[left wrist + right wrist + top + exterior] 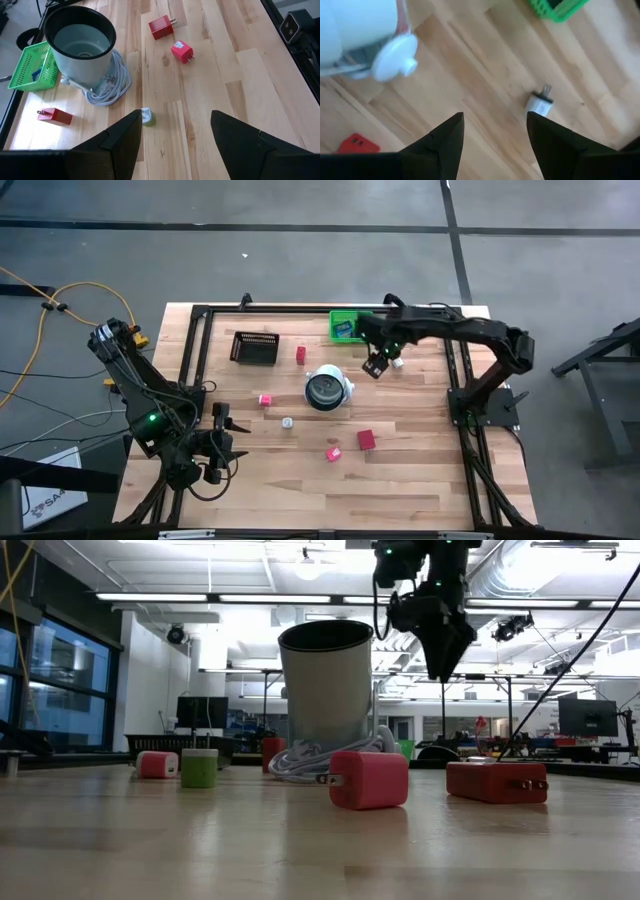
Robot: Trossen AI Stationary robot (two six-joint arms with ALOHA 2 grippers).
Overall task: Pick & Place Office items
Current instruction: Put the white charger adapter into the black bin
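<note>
Small plug-shaped office items lie scattered on the wooden table: red blocks (366,440) (300,355), pink blocks (333,453) (265,400), and a small green-white piece (287,422). A white piece (540,104) lies on its side on the wood, just past my right gripper's fingers. My right gripper (376,366) hangs open above the table, pointing down, between the green bin (345,327) and the white cup (327,389), with nothing between its fingers (495,120). My left gripper (215,445) waits open near the table's front left, the green-white piece (147,117) ahead of it.
The white cup (82,42) stands upright mid-table on a coiled white cord (112,82). A black mesh tray (255,347) sits at the far left, and the green bin holds a blue piece (343,329). Bare wood lies along the near edge.
</note>
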